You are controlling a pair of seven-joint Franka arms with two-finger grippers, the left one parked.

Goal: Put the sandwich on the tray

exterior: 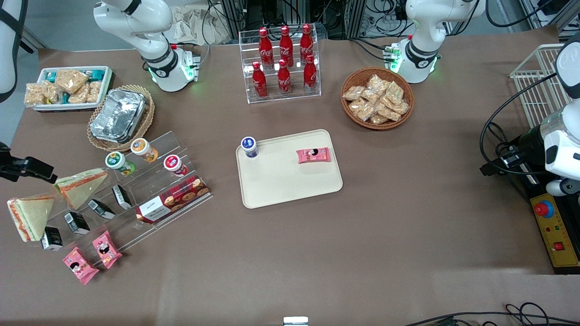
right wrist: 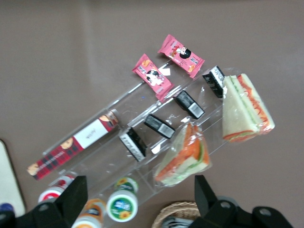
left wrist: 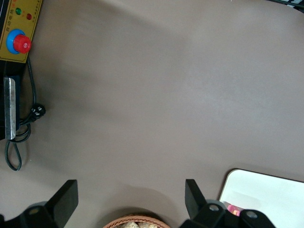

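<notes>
Sandwich and gripper are apart. We see the thin-striped wedge at the working arm's end of the table, leaning at the end of the clear stepped stand, with a small black box just beside it. The gripper hangs above that same end, farther from the front camera than the sandwich. Its fingers are spread wide with nothing between them. In the right wrist view, the other wedge, with the broader orange band, lies closer to the gap between the jaws than our sandwich does.

Along the stand we count more black boxes, a red biscuit carton and two pink packets at its nearer edge. The tray sits mid-table, well apart from the stand, with bare brown tabletop between them. A blue-capped pot and a pink packet occupy its farther strip. The half nearer the front camera is bare.
</notes>
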